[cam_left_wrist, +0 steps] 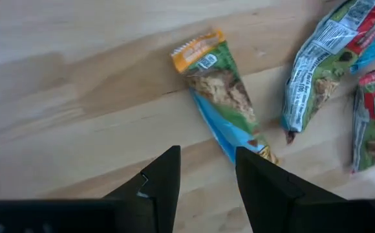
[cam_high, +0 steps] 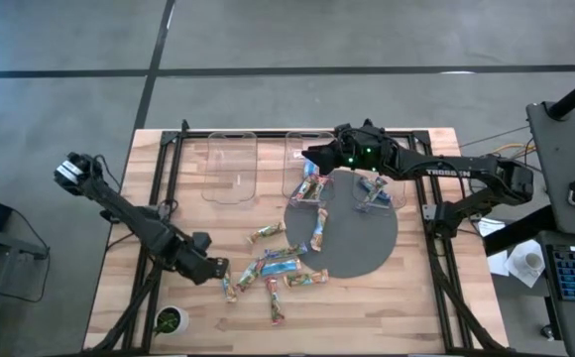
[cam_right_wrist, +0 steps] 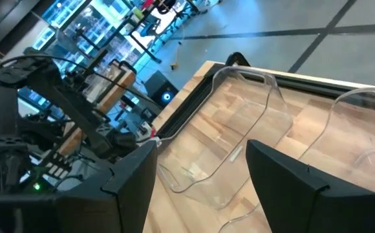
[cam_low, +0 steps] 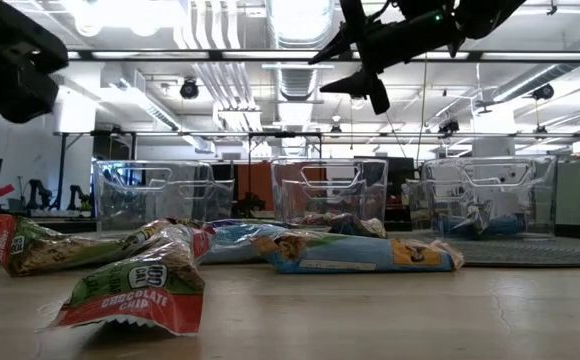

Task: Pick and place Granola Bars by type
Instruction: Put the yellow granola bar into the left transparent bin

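Left gripper (cam_high: 222, 268): low over the wood at the near-left edge of the bar cluster, fingers (cam_left_wrist: 163, 178) parted narrowly, nothing between them; one green-and-orange bar (cam_left_wrist: 223, 97) lies just ahead of the tips.
Right gripper (cam_high: 307, 154): raised above the middle bin (cam_high: 302, 159), fingers half open, empty.
Table (cam_high: 416, 307): wooden, with a grey round mat (cam_high: 362, 243) right of centre.
Bins: three clear ones along the far edge (the left bin (cam_high: 231, 164) looks empty).
Granola Bars (cam_high: 278, 263): scattered loose across the wood and the mat's left rim, mixed colours; others in the middle and right bins.
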Motion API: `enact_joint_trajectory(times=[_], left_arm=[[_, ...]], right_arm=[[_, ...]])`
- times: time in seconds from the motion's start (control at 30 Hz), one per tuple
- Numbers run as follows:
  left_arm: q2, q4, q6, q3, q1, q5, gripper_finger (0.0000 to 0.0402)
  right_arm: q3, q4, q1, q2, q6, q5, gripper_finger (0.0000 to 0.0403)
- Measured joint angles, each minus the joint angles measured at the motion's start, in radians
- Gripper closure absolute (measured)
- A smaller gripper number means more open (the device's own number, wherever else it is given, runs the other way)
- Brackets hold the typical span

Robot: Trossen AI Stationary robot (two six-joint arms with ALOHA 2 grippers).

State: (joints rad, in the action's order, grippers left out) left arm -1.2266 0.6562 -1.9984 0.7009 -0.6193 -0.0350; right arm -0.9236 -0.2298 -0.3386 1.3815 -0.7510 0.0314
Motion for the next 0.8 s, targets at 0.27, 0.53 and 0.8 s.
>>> enact_joint_trajectory(times=[0.27,0.53,0.8], left_arm=[[-0.139,-0.100,-0.063,0.015,0.000,0.000,0.0271],[-0.177,-0.206,-0.110,0.019,-0.001,-0.125,0.0270],[-0.164,-0.211,-0.102,0.015,-0.003,-0.193,0.0263]], right_arm=[[-0.001,0.006,0.000,0.002,0.038,0.005,0.0174],[-0.001,0.008,0.000,0.002,0.056,0.007,0.0174],[-0.001,0.009,-0.003,0.001,0.058,0.027,0.0174]])
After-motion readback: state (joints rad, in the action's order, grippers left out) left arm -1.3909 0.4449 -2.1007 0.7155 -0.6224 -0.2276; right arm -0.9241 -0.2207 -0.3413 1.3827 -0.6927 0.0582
